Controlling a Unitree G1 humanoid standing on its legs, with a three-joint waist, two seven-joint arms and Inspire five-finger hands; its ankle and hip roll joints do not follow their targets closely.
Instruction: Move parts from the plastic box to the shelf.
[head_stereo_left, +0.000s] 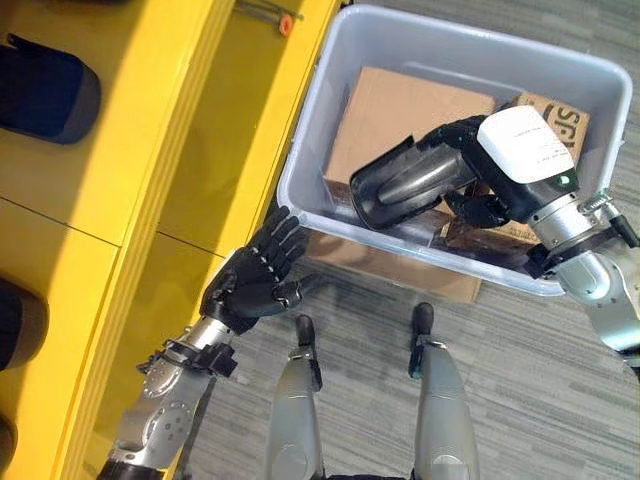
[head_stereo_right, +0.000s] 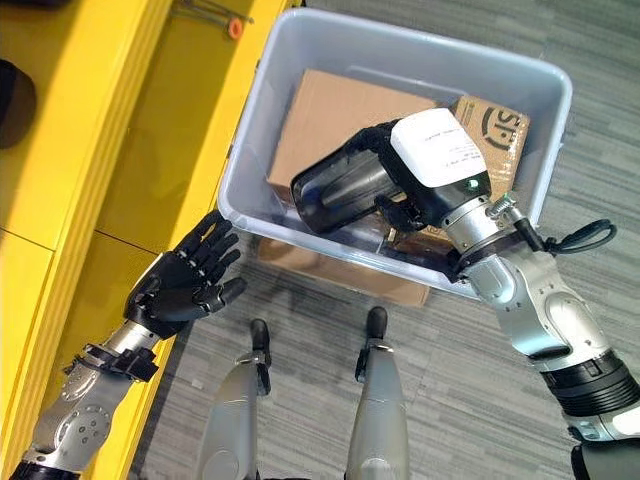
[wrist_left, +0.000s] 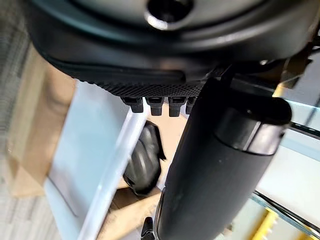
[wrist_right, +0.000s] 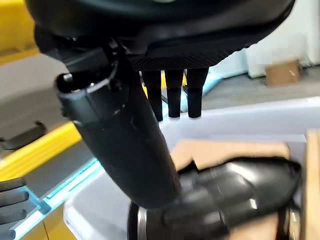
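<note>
1. The right hand (head_stereo_right: 400, 185) reaches into the plastic box (head_stereo_right: 262, 120) from the near right, its fingers and thumb opening close to a black tube-shaped part (head_stereo_right: 335, 195). In the right wrist view the thumb (wrist_right: 125, 145) lies across the glossy black body of the part (wrist_right: 235, 195).
2. The part is over the brown cardboard inside the box, with its open round end pointing towards the box's near-left corner. Whether it rests on anything below I cannot tell.
3. A white rectangular label (head_stereo_right: 437, 147) sits on the back of the right hand.
4. Under and behind the part lie a plain cardboard box (head_stereo_right: 330, 105) and, further right, a printed cardboard box (head_stereo_right: 495, 125), both inside the plastic box.
5. The plastic box is pale grey-blue and translucent. It sits on a flat cardboard piece (head_stereo_right: 340, 270) on the grey carpet floor (head_stereo_right: 300, 400).
6. The left hand (head_stereo_left: 255, 275) is outside the box, just beside its near-left corner, with fingers spread and nearly straight and nothing in it. The fingertips come close to the box's wall; I cannot tell whether they touch it.
7. The yellow shelf (head_stereo_left: 150, 200) runs along the robot's left, beside the plastic box. On it, well away from both hands, lie dark rounded parts (head_stereo_left: 45, 90) and, at the far end, a small orange-tipped item (head_stereo_left: 285, 22).
</note>
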